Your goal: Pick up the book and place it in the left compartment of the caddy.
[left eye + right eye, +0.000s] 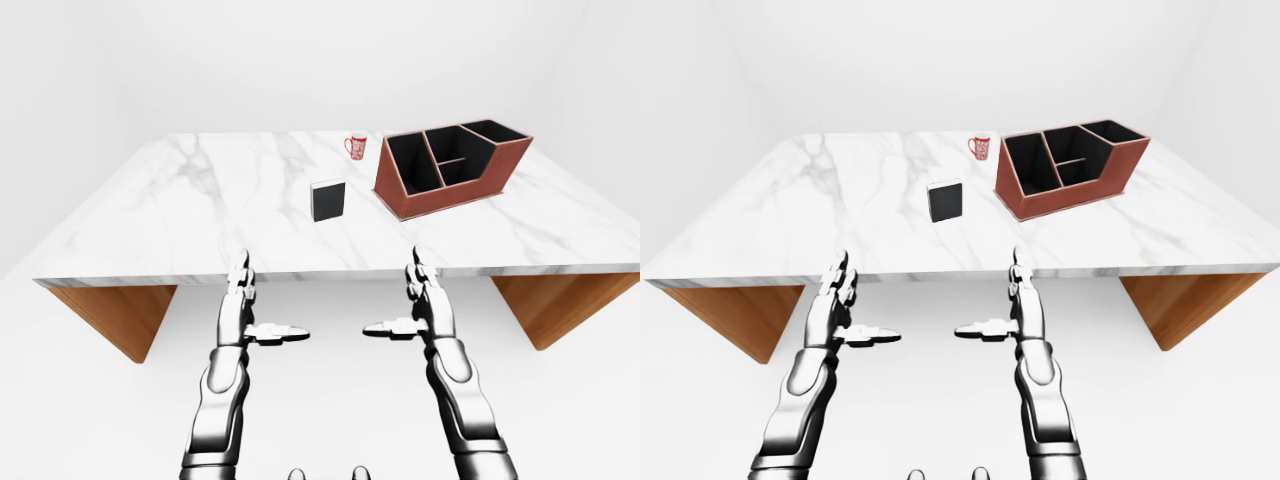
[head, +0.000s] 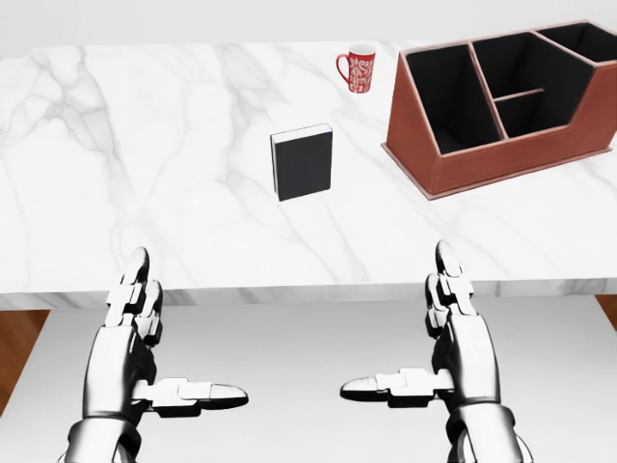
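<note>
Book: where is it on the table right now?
In the head view the book lies mid-table, left of the caddy, below-left of the red mug.

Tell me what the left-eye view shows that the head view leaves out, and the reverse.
Left-eye only: the whole table with its wooden legs, the white walls behind it, and the forearms below both hands. Head only: nothing new, just a closer look that crops the caddy's right end. Both: the book standing on the marble, the mug, the caddy, and the left robot hand and right robot hand, open and short of the table edge.
</note>
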Controlling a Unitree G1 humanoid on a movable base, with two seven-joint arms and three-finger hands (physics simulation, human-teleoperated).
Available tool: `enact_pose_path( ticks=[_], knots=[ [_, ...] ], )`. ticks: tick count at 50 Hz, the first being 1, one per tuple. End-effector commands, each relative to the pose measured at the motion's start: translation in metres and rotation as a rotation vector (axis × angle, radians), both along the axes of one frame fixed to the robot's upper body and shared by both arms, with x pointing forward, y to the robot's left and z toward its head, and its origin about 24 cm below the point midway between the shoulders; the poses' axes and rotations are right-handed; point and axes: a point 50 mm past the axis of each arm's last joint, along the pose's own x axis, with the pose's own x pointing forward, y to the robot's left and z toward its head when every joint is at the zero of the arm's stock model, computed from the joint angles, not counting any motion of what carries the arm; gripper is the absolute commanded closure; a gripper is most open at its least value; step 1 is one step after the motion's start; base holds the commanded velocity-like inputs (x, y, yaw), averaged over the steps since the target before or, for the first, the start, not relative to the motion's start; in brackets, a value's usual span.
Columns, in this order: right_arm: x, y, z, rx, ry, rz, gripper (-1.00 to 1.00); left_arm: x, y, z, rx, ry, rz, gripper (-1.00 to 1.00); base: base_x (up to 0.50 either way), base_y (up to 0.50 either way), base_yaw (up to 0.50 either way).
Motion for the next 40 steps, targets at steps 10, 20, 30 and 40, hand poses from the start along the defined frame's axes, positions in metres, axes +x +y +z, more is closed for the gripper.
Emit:
enact_pose_path(
  ticks=[10, 20, 30, 40],
  knots=[
    [0.0047, -0.0070, -0.0049, 0.006, 0.049, -0.016, -1.00, 0.0006, 0.0070, -0.0005, -0.004, -0.002, -0.001, -1.00, 0.00, 0.00, 0.00],
    [0.0030, -0.0063, -0.0034, 0.003, 0.036, 0.000, -1.00, 0.0003, 0.0071, -0.0003, -0.006, -0.001, 0.000, -1.00, 0.29, -0.05, 0.00],
    [0.0028, -0.0049, -0.0048, -0.003, 0.048, 0.010, -1.00, -0.0002, 0.0068, 0.0005, -0.006, -0.001, 0.000, -1.00, 0.50, -0.01, 0.00],
    [0.0024, -0.0041, -0.0054, -0.008, 0.050, 0.014, -1.00, 0.0003, 0.0070, -0.0006, -0.004, 0.000, 0.000, -1.00, 0.50, 0.00, 0.00]
  ],
)
